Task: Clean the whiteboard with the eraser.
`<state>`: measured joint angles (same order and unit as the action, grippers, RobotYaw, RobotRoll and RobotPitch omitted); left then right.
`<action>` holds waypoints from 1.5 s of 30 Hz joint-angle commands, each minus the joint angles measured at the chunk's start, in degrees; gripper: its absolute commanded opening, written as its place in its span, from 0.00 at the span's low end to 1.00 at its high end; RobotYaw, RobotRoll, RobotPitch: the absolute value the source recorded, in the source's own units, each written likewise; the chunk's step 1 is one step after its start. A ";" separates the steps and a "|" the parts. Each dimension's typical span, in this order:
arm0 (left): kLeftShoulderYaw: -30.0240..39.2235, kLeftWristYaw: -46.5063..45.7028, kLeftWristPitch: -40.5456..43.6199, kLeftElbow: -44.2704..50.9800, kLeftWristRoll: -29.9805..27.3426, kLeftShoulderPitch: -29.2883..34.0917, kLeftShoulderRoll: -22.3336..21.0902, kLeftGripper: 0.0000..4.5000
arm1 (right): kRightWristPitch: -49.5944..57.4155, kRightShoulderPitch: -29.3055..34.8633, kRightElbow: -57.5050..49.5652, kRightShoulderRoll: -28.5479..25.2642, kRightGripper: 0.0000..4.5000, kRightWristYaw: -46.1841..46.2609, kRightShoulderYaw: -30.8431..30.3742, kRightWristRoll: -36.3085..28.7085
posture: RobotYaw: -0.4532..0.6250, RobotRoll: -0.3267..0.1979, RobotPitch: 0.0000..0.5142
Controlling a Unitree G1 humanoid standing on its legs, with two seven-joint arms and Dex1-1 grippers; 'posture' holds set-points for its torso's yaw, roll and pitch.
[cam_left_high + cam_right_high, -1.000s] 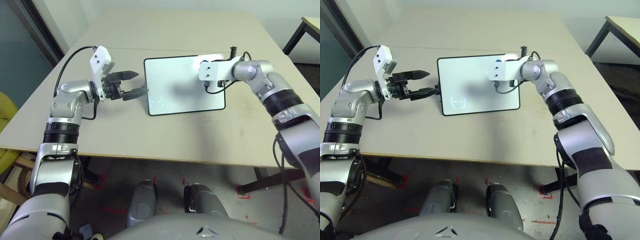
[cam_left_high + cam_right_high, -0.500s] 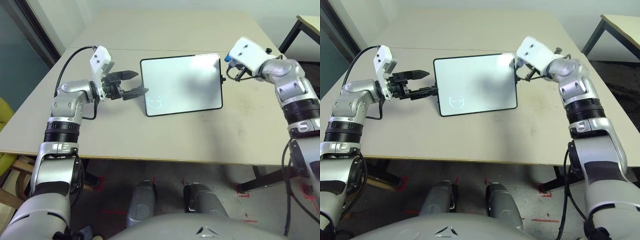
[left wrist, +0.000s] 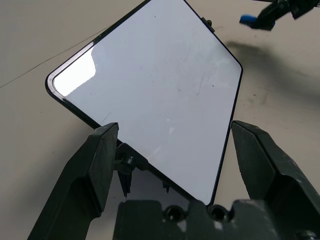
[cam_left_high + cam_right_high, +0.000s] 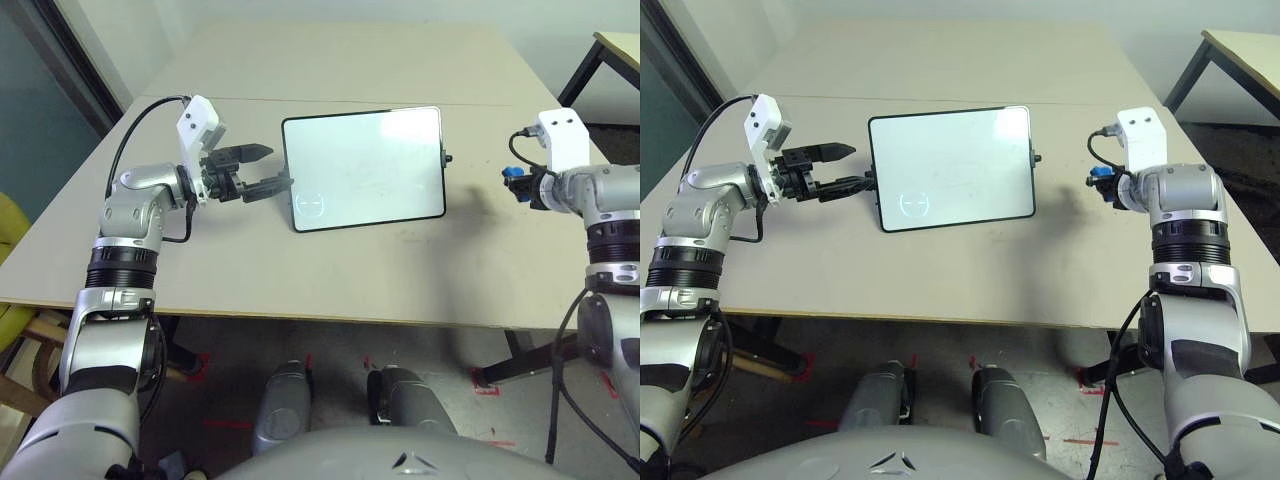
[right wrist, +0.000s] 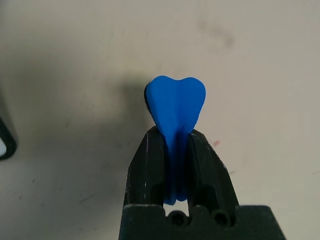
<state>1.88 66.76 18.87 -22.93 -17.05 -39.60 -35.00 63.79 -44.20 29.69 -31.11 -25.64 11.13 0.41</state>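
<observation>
The whiteboard point(image 4: 364, 168) stands propped on the worktop point(image 4: 300, 270), its white face looking clean apart from a few very faint hairline marks and the small reflected ring of light near its lower left corner. No red scribble shows on it, so the wiping looks done or nearly so; what seems left is to put the eraser point(image 5: 176, 107) down and let go of the board.

The left gripper point(image 3: 172, 155) has its jaws spread wide around the board's left corner, one finger point(image 3: 97, 167) close against the black frame and the other just beside the opposite edge, steadying it.

The right gripper point(image 5: 175, 165) hangs over bare worktop, well apart from the board on its right side, jaws pinched tight on the blue eraser, which bulges out past the fingertips.
</observation>
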 commanded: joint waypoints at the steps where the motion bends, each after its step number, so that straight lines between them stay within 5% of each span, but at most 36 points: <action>1: 0.09 -0.16 0.29 1.07 -0.64 -0.05 -0.01 1.00 | 1.46 1.44 0.32 1.10 0.08 1.37 0.39 -1.75 | 0.60 0.62 0.09; 14: 0.13 -0.21 0.32 1.00 -0.63 -0.11 0.02 1.00 | 4.14 1.24 -0.30 4.26 0.08 5.94 1.82 -6.03 | 0.60 0.62 0.09; 15: 0.18 -0.22 0.38 1.09 -0.65 -0.03 -0.05 1.00 | 4.63 1.15 -1.13 4.09 0.25 5.94 1.76 -6.37 | 0.60 0.62 0.09; 24: 0.67 -0.17 -0.02 -0.17 -0.43 -0.61 -0.78 1.00 | 8.68 -0.68 -5.91 1.12 0.98 5.60 1.91 -9.15 | 0.60 0.62 0.10; 32: 5.65 -8.38 -5.75 -7.15 1.34 -2.44 -2.48 1.00 | -8.44 1.18 -4.71 -1.67 0.99 5.68 3.97 -9.41 | 0.60 0.62 0.10; 39: 10.75 -33.41 -17.72 -23.79 7.06 -5.67 -0.73 1.00 | -45.67 7.93 7.42 -0.25 0.99 9.04 7.61 -8.08 | 0.61 0.62 0.09; 45: 12.09 -47.92 -25.48 -35.86 10.02 -6.06 -0.26 1.00 | -65.12 10.12 15.23 2.02 0.99 13.63 7.31 -6.63 | 0.60 0.62 0.07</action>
<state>13.15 22.19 -4.36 -56.10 -8.29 -44.93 -35.65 3.88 -34.85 42.83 -29.58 -13.97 18.08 -7.35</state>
